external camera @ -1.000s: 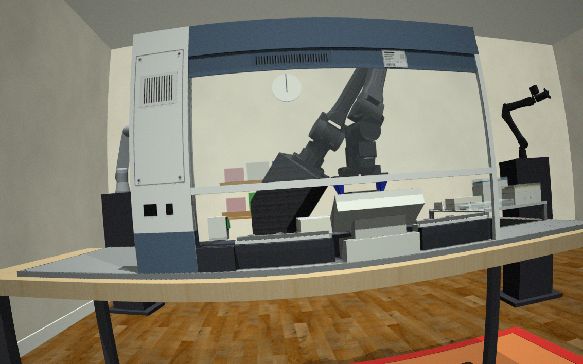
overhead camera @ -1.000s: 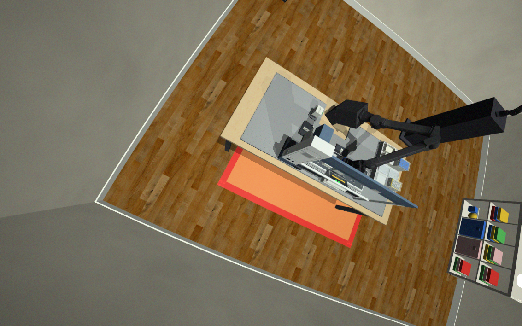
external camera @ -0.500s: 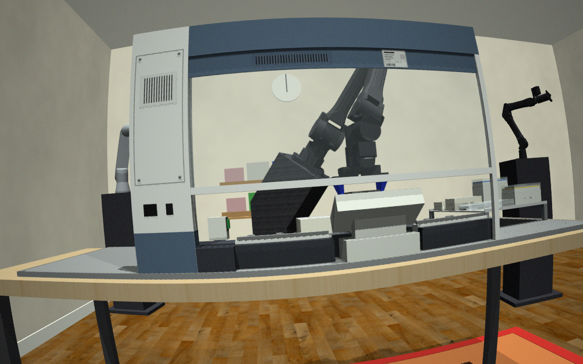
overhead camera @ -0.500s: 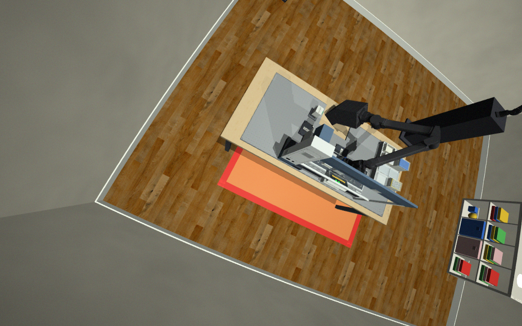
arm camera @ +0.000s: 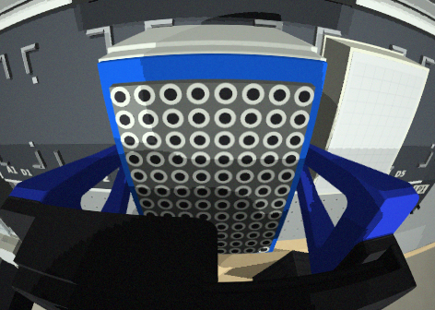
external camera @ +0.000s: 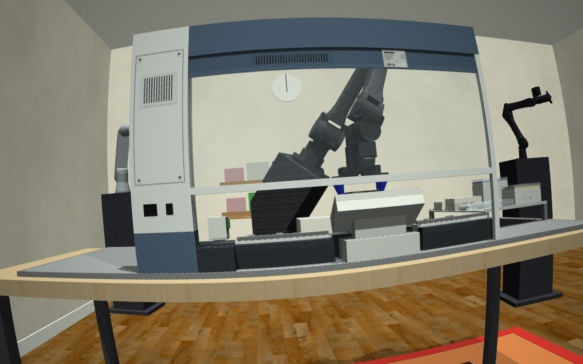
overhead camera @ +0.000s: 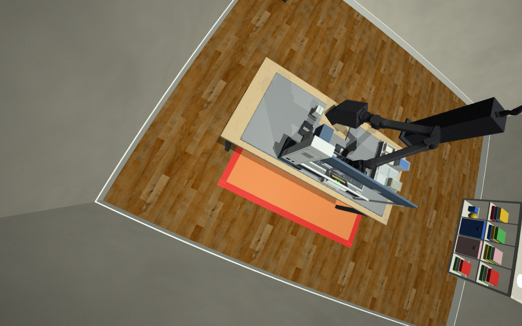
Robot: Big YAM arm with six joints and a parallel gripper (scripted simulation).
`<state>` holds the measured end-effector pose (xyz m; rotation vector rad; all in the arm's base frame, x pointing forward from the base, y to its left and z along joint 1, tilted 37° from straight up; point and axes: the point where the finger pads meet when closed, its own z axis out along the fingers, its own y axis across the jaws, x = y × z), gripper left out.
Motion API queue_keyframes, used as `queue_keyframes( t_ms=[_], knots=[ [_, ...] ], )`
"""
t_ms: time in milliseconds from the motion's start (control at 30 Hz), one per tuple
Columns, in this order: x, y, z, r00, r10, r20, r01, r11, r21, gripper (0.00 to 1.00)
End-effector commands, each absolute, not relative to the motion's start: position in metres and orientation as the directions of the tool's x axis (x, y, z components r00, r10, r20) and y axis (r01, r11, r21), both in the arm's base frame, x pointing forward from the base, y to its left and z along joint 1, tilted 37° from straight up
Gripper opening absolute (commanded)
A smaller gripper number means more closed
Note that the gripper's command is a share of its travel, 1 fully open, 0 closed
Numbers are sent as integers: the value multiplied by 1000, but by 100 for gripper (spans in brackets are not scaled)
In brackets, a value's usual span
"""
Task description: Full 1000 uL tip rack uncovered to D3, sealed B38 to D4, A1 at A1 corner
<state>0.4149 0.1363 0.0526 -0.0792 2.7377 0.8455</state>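
A blue tip rack stands uncovered on the dark deck in the wrist view. Its top is a grey field full of pale rings. My gripper is open; its blue fingers stand apart on either side of the rack's long sides, and I cannot tell if they touch it. A white block with a gridded, sealed-looking top stands right beside the rack on the deck; its label does not show. In the exterior view the instrument's pale console hides the rack.
Deck brackets mark bare positions to the left. The shelf at the table's right end carries more boxes. The instrument's frame bar crosses in front.
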Motion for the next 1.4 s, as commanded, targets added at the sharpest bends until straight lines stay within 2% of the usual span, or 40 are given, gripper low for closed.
queue_keyframes(
  t_ms=[0, 667, 1367],
  knots=[
    [423, 135, 61, -954, 34, -298, -140, 828, 543, 100],
    [423, 135, 61, -954, 34, -298, -140, 828, 543, 100],
    [417, 112, 95, -948, 39, -314, -145, 829, 540, 100]
  ],
)
